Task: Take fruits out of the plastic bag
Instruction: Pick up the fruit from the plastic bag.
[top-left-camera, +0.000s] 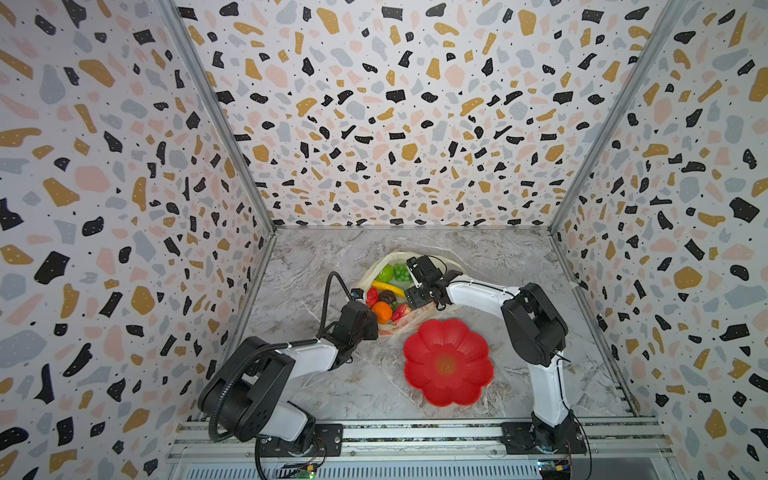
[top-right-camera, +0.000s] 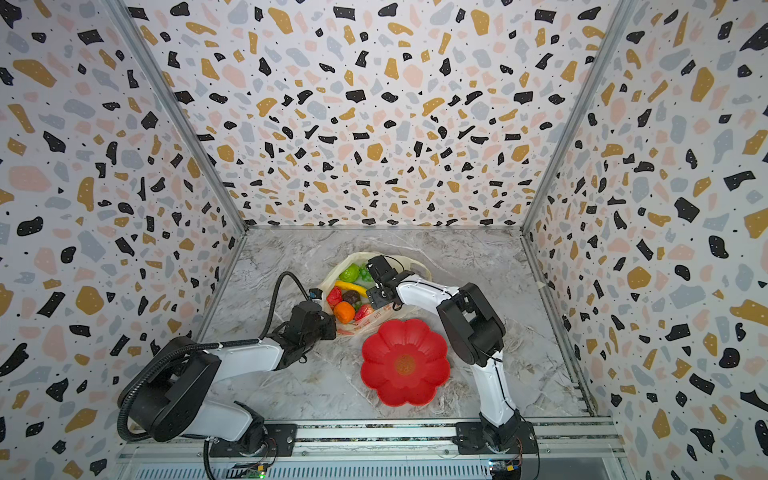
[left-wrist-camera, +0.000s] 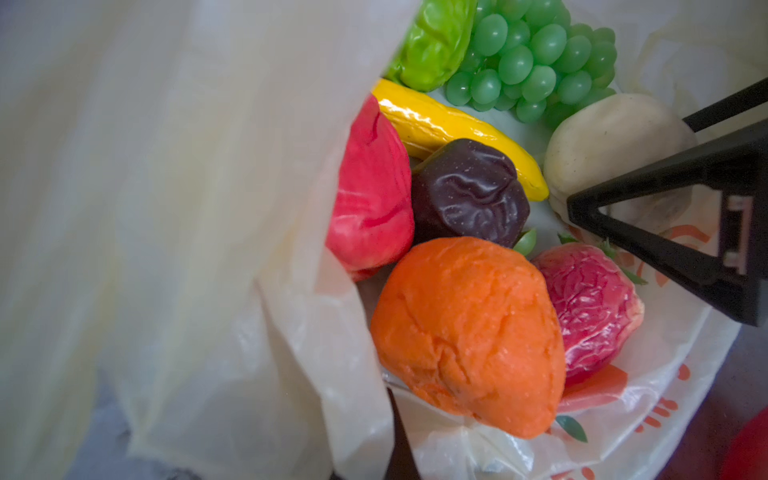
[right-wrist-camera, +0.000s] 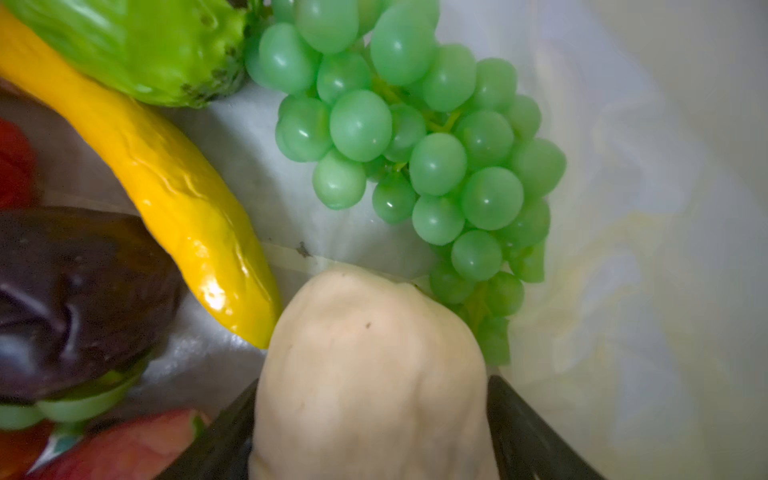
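Note:
The plastic bag (top-left-camera: 415, 328) lies open on the table, with several fruits inside. They include an orange (left-wrist-camera: 465, 332), a banana (right-wrist-camera: 174, 187), a grape bunch (right-wrist-camera: 415, 145), a green one (right-wrist-camera: 137, 45), a bumpy red one (left-wrist-camera: 370, 195), a dark brown one (left-wrist-camera: 469, 195) and a strawberry (left-wrist-camera: 590, 307). My right gripper (right-wrist-camera: 372, 386) reaches into the bag, and its fingers (right-wrist-camera: 523, 428) press both flanks of the cream knobbly fruit (right-wrist-camera: 370, 332). That fruit still rests on the bag's floor. My left gripper (left-wrist-camera: 395, 449) is shut on the bag's near-left rim and holds the film (left-wrist-camera: 187, 208) up.
A red flower-shaped dish (top-left-camera: 448, 361) sits on the marble table (top-left-camera: 311, 374) just in front of the bag, between the two arms. Patterned walls close in the left, right and back sides. A metal rail (top-left-camera: 415, 432) runs along the front edge.

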